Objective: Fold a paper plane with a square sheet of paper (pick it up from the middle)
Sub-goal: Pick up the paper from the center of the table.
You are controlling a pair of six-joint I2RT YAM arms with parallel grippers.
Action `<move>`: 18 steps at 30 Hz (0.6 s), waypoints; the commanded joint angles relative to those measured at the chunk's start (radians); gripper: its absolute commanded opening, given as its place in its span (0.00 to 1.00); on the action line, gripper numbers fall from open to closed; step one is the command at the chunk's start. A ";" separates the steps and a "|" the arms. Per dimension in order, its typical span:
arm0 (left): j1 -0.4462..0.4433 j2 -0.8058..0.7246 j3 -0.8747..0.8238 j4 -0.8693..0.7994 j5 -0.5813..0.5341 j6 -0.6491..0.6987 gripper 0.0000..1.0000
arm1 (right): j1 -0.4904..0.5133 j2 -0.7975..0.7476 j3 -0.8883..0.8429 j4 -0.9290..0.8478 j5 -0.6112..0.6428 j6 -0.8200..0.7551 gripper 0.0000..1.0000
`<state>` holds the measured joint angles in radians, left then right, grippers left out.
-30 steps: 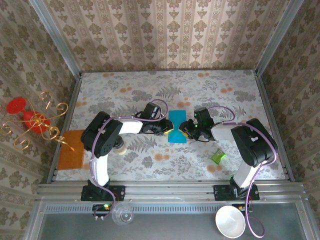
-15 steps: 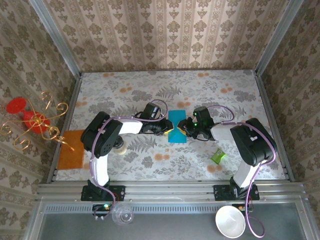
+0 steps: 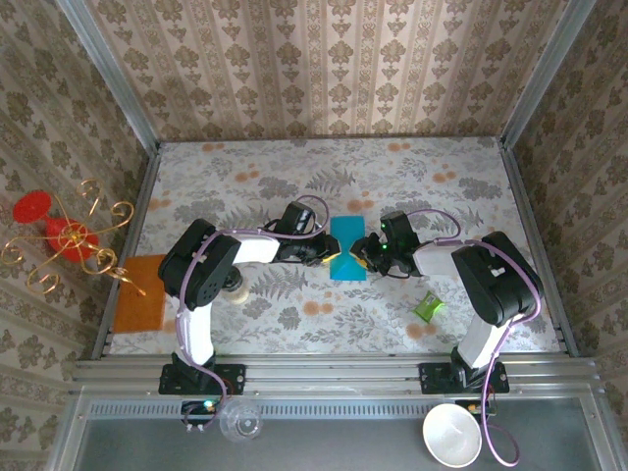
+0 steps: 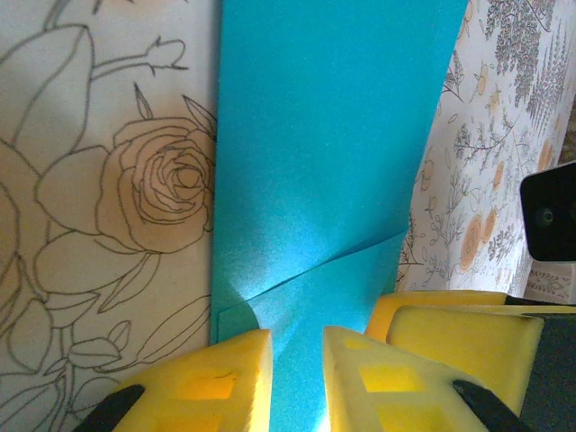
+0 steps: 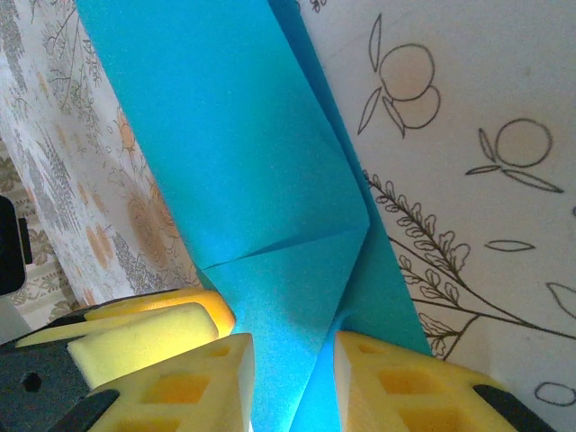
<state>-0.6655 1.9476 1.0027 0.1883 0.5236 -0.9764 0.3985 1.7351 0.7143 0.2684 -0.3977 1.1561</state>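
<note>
Floral table (image 3: 294, 177), paper (image 3: 346, 245) (unmoved)

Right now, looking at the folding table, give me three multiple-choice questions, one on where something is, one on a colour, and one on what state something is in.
1. Where does the small green wrapper lie?
A. Near the right arm's base side, right of the paper
B. On the orange mat
C. Against the far wall

2. What colour is the sheet being folded?
A. Red
B. Teal-blue
C. White

3. How do the two grippers stand to the sheet?
A. Both raised well above it
B. Both part open at it from opposite sides
C. One holds it, the other rests on the mat

Answers:
1. A, the green wrapper sits on the table right of the sheet.
2. B, the square sheet of paper is teal-blue, with a crease showing.
3. B, the left gripper and right gripper are both part open at the sheet.
</note>
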 commanded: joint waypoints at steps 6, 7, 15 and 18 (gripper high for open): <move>0.003 0.004 -0.027 -0.059 0.019 -0.015 0.22 | 0.012 0.034 0.019 0.009 -0.034 -0.001 0.28; 0.003 0.004 -0.027 -0.059 0.019 -0.015 0.21 | 0.011 0.032 0.017 0.018 -0.039 -0.004 0.28; 0.003 0.004 -0.027 -0.056 0.017 -0.016 0.21 | 0.019 0.027 -0.001 0.089 -0.065 -0.007 0.27; 0.003 0.002 -0.027 -0.056 0.018 -0.016 0.21 | 0.022 0.037 -0.001 0.091 -0.064 -0.013 0.27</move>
<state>-0.6651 1.9476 1.0008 0.1871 0.5243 -0.9768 0.4118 1.7489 0.7197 0.3347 -0.4458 1.1557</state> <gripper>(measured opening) 0.208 0.267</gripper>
